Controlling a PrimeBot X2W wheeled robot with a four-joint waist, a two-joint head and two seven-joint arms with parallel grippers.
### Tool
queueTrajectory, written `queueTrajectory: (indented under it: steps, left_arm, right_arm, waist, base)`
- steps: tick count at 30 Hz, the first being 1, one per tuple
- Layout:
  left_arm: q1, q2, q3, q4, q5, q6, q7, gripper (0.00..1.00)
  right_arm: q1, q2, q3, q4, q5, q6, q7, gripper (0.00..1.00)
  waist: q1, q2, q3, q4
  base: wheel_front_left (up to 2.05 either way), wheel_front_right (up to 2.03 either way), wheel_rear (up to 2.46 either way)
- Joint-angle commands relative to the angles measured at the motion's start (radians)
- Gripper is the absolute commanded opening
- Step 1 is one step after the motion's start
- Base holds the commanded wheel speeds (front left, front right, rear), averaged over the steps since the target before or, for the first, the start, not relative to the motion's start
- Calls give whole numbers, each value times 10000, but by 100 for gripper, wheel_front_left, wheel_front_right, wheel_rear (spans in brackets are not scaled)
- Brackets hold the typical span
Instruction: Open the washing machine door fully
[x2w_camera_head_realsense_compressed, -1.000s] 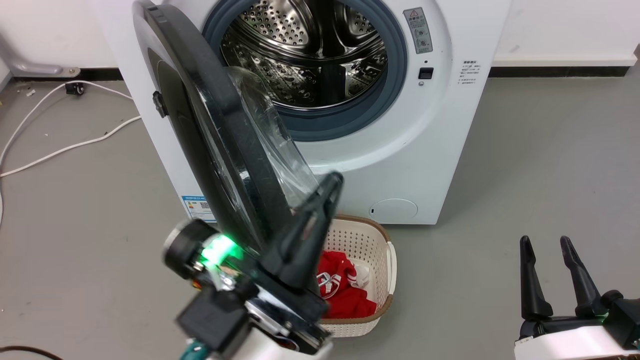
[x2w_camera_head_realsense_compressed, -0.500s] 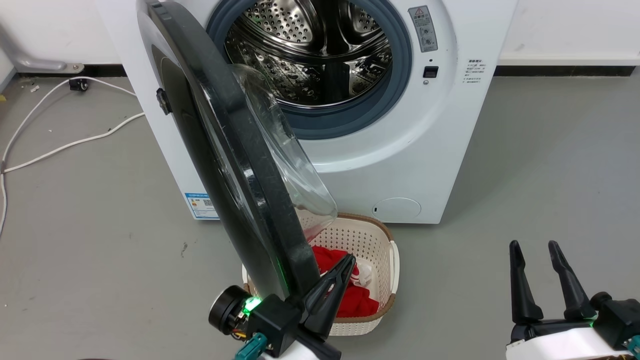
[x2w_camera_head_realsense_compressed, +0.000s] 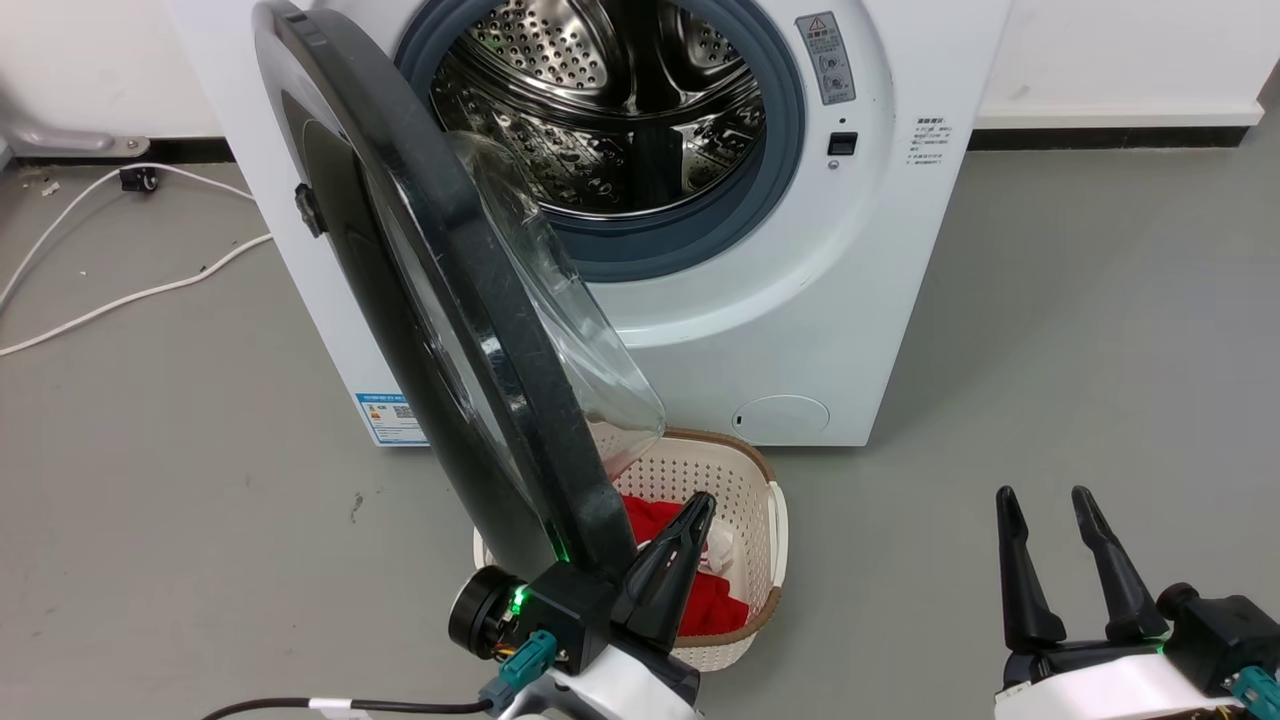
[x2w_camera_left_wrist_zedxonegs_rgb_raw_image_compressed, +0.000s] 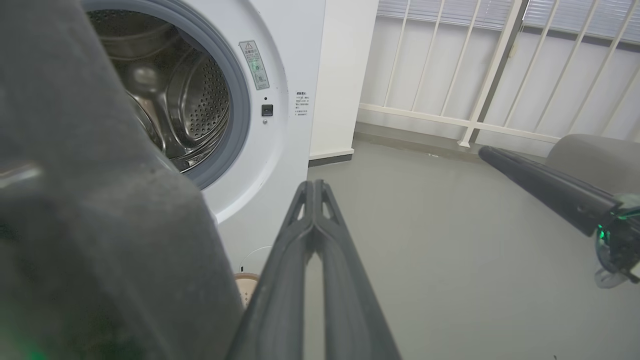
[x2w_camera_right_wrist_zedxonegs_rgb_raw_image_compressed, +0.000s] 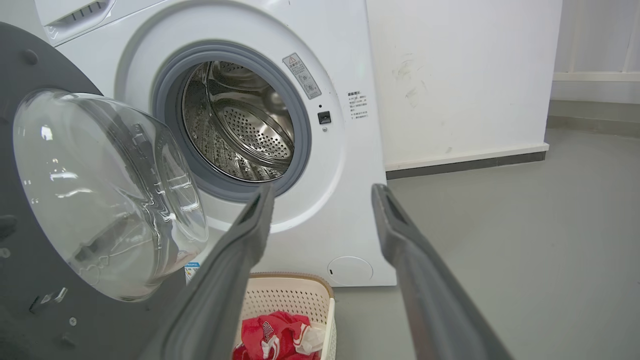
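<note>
The washing machine door (x2w_camera_head_realsense_compressed: 470, 320) is glossy black with a bulging clear glass bowl (x2w_camera_head_realsense_compressed: 560, 330). It stands swung out from the white washing machine (x2w_camera_head_realsense_compressed: 800, 330), its rim edge-on to the head view. My left gripper (x2w_camera_head_realsense_compressed: 703, 500) is shut and empty, low beside the door's free edge on the glass side. Whether it touches the rim I cannot tell. In the left wrist view the door (x2w_camera_left_wrist_zedxonegs_rgb_raw_image_compressed: 100, 225) is a dark blur just left of my shut left gripper (x2w_camera_left_wrist_zedxonegs_rgb_raw_image_compressed: 314, 185). My right gripper (x2w_camera_head_realsense_compressed: 1042, 495) is open at the lower right, apart from the door. The right wrist view has the right gripper (x2w_camera_right_wrist_zedxonegs_rgb_raw_image_compressed: 324, 190) open, facing the door's (x2w_camera_right_wrist_zedxonegs_rgb_raw_image_compressed: 100, 190) inner side.
The steel drum (x2w_camera_head_realsense_compressed: 600, 100) is exposed inside a blue-grey rubber ring (x2w_camera_head_realsense_compressed: 780, 180). A cream basket (x2w_camera_head_realsense_compressed: 750, 480) with red clothes (x2w_camera_head_realsense_compressed: 700, 600) stands on the floor under the door's free edge. White cables (x2w_camera_head_realsense_compressed: 130, 295) lie at the left. Grey floor (x2w_camera_head_realsense_compressed: 1050, 330) stretches to the right.
My left gripper has dropped from beside the glass bowl to the door's lower edge and drawn back toward me. The door's angle looks the same. The head view has shifted slightly.
</note>
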Motion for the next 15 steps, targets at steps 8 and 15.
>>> queueTrajectory:
  steps: [8,15]
  left_arm:
    - [-24,357,438,456,151,580,-234,0]
    - [678,532,468,-136,210,898,-286,0]
  right_arm:
    - [-24,19,189,175,170,-7,-12,100]
    - [97,19,223,291,250,-7,-12,100]
  waist:
    - [0,0,-32,83]
    - [0,0,-111,344]
  base:
    - [0,0,0]
    - [0,0,0]
